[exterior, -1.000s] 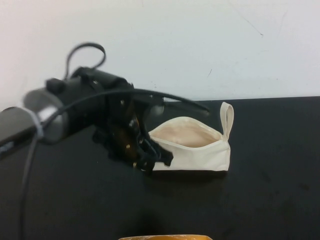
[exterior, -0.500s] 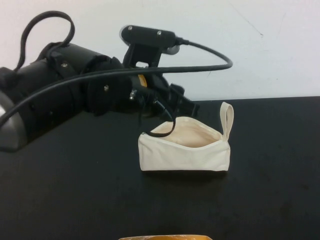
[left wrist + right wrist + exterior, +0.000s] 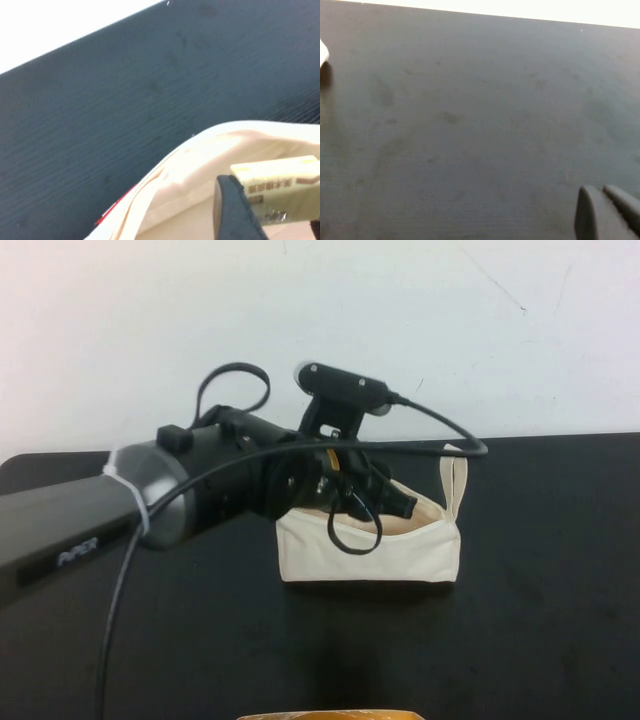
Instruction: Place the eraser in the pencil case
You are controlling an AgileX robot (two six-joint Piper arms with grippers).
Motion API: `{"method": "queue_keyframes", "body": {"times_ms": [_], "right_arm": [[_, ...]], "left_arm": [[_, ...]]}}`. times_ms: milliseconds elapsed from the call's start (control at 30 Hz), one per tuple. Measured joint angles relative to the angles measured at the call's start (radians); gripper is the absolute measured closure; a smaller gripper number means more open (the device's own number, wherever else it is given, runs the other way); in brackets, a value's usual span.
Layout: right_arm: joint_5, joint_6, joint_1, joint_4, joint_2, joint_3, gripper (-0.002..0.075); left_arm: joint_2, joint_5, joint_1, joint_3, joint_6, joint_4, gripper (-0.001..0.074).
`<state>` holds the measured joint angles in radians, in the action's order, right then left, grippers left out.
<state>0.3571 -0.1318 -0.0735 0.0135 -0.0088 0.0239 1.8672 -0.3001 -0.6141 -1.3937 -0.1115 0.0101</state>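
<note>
The cream pencil case (image 3: 370, 555) stands open on the black table, with its loop strap (image 3: 456, 480) at its right end. My left gripper (image 3: 395, 502) hangs over the pouch's open mouth and is shut on the pale-yellow eraser (image 3: 277, 187), which has dark printed text. In the left wrist view the eraser sits between the dark fingers (image 3: 235, 210), just above the pale beige lining (image 3: 200, 170). My right gripper (image 3: 606, 210) is out of the high view. Its wrist view shows its two fingers close together over bare table.
The black table (image 3: 540, 620) stretches around the pouch, with a white wall behind it. An orange object (image 3: 330, 715) peeks in at the front edge. The left arm's cable (image 3: 350, 535) hangs in front of the pouch. A white corner (image 3: 323, 52) shows in the right wrist view.
My left gripper rose a little from over the pouch's left end and moved right. It now sits over the pouch's open mouth. The pouch has not moved.
</note>
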Motion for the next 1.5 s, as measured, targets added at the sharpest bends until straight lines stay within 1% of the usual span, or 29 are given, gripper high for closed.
{"method": "queue_keyframes", "body": {"times_ms": [67,133,233,300,333,367,433,500,533,567,633,800,933,1033,1167,1267,1400,1500], "right_arm": [[0.000,0.000,0.000,0.000,0.000,0.000,0.0727],[0.000,0.000,0.000,0.000,0.000,0.000,0.0727],[0.000,0.000,0.000,0.000,0.000,0.000,0.0727],[0.000,0.000,0.000,0.000,0.000,0.000,0.0727],[0.000,0.000,0.000,0.000,0.000,0.000,0.0727],[0.000,0.000,0.000,0.000,0.000,0.000,0.0727],[0.000,0.000,0.000,0.000,0.000,0.000,0.0727],[0.000,0.000,0.000,0.000,0.000,0.000,0.0727],[0.000,0.000,0.000,0.000,0.000,0.000,0.0727],[0.000,0.000,0.000,0.000,0.000,0.000,0.0727],[0.000,0.000,0.000,0.000,0.000,0.000,0.0727],[0.000,0.000,0.000,0.000,0.000,0.000,0.0727],[0.000,0.000,0.000,0.000,0.000,0.000,0.0727],[0.000,0.000,0.000,0.000,0.000,0.000,0.0727],[0.000,0.000,0.000,0.000,0.000,0.000,0.0727],[0.000,0.000,0.000,0.000,0.000,0.000,0.0727],[0.000,0.000,0.000,0.000,0.000,0.000,0.0727],[0.000,0.000,0.000,0.000,0.000,0.000,0.0727]], "left_arm": [[0.018,0.004,0.000,0.000,0.004,-0.010,0.0442],[0.022,0.006,0.000,0.000,0.004,-0.010,0.0393],[0.024,0.001,0.000,0.000,0.004,-0.016,0.0293],[0.013,-0.024,0.000,0.000,0.004,-0.025,0.0280],[0.001,-0.038,0.002,0.000,0.004,-0.029,0.0289],[-0.014,-0.057,0.004,0.000,0.004,-0.041,0.0315],[-0.052,-0.103,0.008,0.000,0.004,-0.064,0.0405],[-0.108,-0.147,0.012,0.000,0.004,-0.087,0.0558],[-0.133,-0.161,0.012,0.000,0.004,-0.099,0.0618],[-0.168,-0.175,0.014,0.007,0.004,-0.110,0.0657],[-0.237,-0.186,0.014,0.034,0.004,-0.116,0.0696],[-0.463,-0.186,0.014,0.189,0.004,-0.120,0.0727],[-0.629,-0.171,0.014,0.343,0.004,-0.123,0.0734],[-0.750,-0.194,0.014,0.432,0.004,-0.123,0.0735],[-0.865,-0.332,0.014,0.493,0.004,-0.135,0.0735],[-0.926,-0.461,0.014,0.503,0.004,-0.093,0.0735],[-0.991,-0.661,0.014,0.503,0.004,-0.084,0.0735],[-1.035,-0.705,0.014,0.503,0.004,-0.105,0.0735]]}}
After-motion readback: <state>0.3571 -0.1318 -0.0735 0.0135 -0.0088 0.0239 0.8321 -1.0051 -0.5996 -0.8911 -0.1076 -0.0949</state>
